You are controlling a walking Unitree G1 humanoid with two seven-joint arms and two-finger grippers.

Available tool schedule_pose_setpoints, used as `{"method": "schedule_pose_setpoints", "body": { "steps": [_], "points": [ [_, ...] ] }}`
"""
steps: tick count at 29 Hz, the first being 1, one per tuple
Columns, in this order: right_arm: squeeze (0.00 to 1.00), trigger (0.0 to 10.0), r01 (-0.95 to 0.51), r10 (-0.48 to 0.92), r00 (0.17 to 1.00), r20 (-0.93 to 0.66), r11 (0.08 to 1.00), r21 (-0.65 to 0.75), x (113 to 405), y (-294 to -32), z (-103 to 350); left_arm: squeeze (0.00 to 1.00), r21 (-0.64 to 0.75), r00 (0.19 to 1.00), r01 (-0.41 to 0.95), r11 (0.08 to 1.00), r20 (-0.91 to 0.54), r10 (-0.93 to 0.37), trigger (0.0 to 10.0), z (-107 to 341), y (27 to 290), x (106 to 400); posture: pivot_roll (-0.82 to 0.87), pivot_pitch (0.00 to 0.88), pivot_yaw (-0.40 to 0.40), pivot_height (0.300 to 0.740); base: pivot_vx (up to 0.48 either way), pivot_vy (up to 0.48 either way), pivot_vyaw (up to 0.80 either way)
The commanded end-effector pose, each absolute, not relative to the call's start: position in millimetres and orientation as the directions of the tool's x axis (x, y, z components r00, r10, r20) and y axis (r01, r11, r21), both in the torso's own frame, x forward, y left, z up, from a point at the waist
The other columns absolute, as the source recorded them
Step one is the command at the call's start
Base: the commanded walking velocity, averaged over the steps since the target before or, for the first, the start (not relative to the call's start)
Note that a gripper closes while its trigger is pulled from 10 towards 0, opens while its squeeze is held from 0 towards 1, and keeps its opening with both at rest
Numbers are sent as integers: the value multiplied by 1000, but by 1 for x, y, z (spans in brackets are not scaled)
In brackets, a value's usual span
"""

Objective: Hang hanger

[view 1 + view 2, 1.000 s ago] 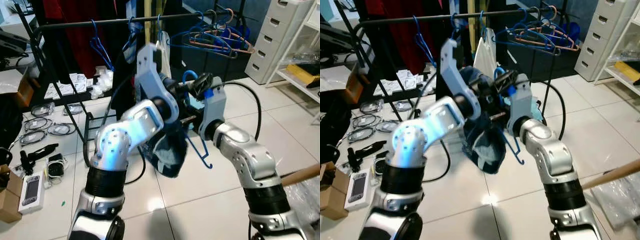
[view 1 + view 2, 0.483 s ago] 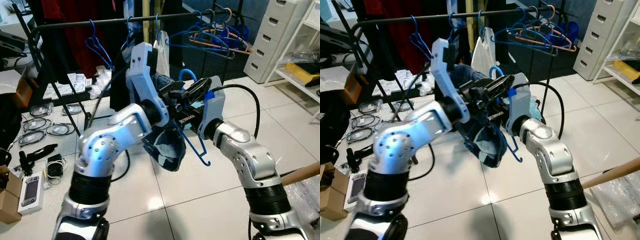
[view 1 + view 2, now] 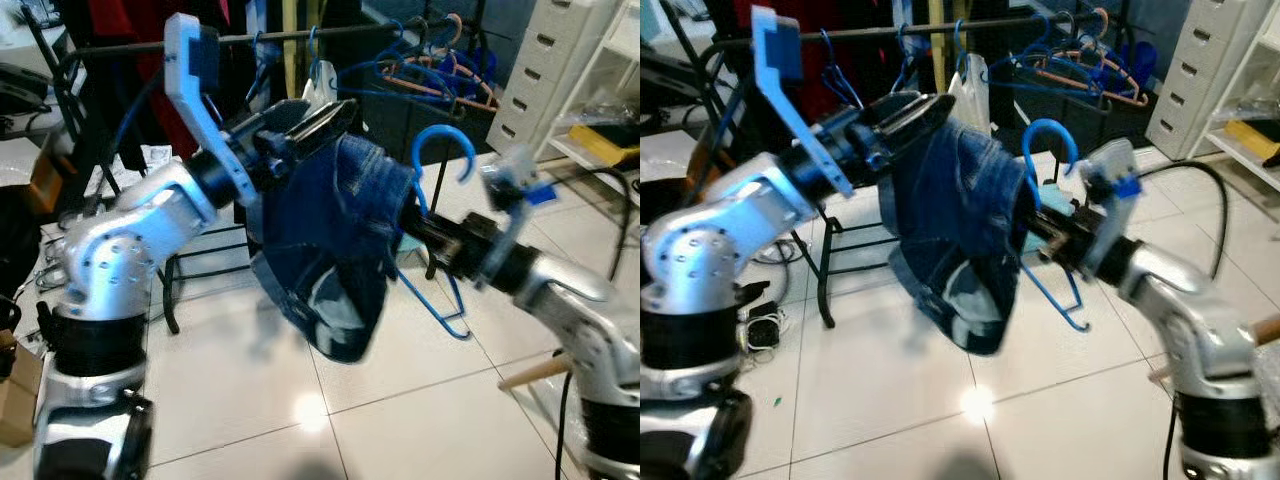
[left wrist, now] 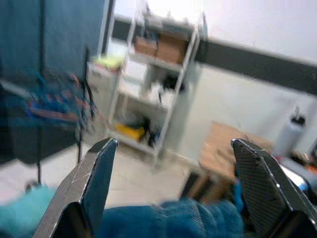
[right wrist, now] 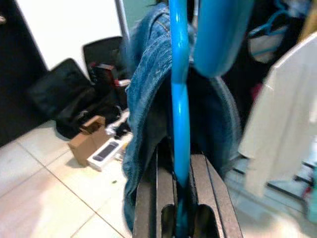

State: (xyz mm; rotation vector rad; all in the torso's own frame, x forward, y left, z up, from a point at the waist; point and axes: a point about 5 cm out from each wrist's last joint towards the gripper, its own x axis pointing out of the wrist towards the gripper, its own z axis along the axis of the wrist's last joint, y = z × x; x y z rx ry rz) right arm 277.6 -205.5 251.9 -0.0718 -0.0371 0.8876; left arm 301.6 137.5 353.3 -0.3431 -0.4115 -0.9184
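The blue hanger with jeans is clamped by the right end effector; the left end effector, spread apart, is empty. Lifting toward the rail at 12 o'clock is needed next.

Setting: a room serving as both clothes storage and work space. A black garment rail carries blue and pink hangers and dark and red clothing, over a floor of pale glossy tiles. A white drawer unit and an open white shelf rack (holding boxes and sundry items) stand at the far side. Coiled cables lie loose on the floor beneath the rail, and a cardboard box sits at the near edge.
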Motion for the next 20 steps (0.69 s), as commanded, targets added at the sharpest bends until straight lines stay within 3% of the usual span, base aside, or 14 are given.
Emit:
{"method": "schedule_pose_setpoints", "body": {
  "steps": [1, 2, 3, 5, 6, 9, 10, 11, 12, 14, 17, 19, 20],
  "points": [
    [0, 10000, -821, 829, 557, 45, 558, -119, 267, -211, 266, 0, -33, 484, 841, 541, 495, -722, 10000, 361, 142, 298, -85, 85, 23, 740, 0, 0, 0],
    [0, 10000, -821, 829, 557, 45, 558, -119, 267, -211, 266, 0, -33, 484, 841, 541, 495, -722, 10000, 361, 142, 298, -85, 85, 23, 740, 0, 0, 0],
    [0, 10000, -849, 855, 518, 17, 516, -114, 262, -221, 269, 0, 54, 418, 863, 502, 484, -769, 10000, 366, 144, 290, -85, 87, 22, 740, 0, 0, 0],
    [0, 10000, -849, 855, 518, 17, 516, -114, 262, -221, 269, 0, 54, 418, 863, 502, 484, -769, 10000, 366, 144, 290, -85, 87, 22, 740, 0, 0, 0],
    [0, 10000, -885, 889, 458, -10, 455, -99, 258, -224, 270, 0, 158, 338, 883, 443, 442, -831, 10000, 369, 144, 281, -85, 90, 21, 740, 0, 0, 0],
    [0, 10000, -919, 920, 391, -39, 387, -80, 254, -221, 269, 0, 242, 273, 893, 378, 376, -886, 10000, 368, 142, 274, -84, 91, 20, 740, 0, 0, 0],
    [0, 10000, -946, 944, 321, -72, 317, -59, 253, -216, 266, 0, 307, 206, 906, 292, 282, -937, 10000, 365, 138, 268, -83, 90, 20, 740, 0, 0, 0],
    [0, 10000, -946, 944, 321, -72, 317, -59, 253, -216, 266, 0, 307, 206, 906, 292, 282, -937, 10000, 365, 138, 268, -83, 90, 20, 740, 0, 0, 0],
    [0, 10000, -965, 961, 260, -97, 257, -44, 252, -209, 263, 0, 342, 153, 915, 212, 191, -970, 10000, 361, 134, 264, -81, 88, 19, 740, 0, 0, 0],
    [0, 10000, -965, 961, 260, -97, 257, -44, 252, -209, 263, 0, 342, 153, 915, 212, 191, -970, 10000, 361, 134, 264, -81, 88, 19, 740, 0, 0, 0],
    [0, 10000, -987, 978, 163, -133, 160, -32, 251, -196, 260, 0, 360, 64, 930, 72, 33, -997, 10000, 349, 126, 259, -75, 81, 18, 740, 0, 0, 0],
    [0, 10000, -987, 978, 163, -133, 160, -32, 251, -196, 260, 0, 360, 64, 930, 72, 33, -997, 10000, 349, 126, 259, -75, 81, 18, 740, 0, 0, 0],
    [0, 10000, -991, 981, 136, -142, 132, -37, 252, -191, 260, 0, 351, 26, 936, 15, -26, -999, 10000, 341, 121, 257, -75, 81, 19, 740, 0, 0, 0]
  ]
}}
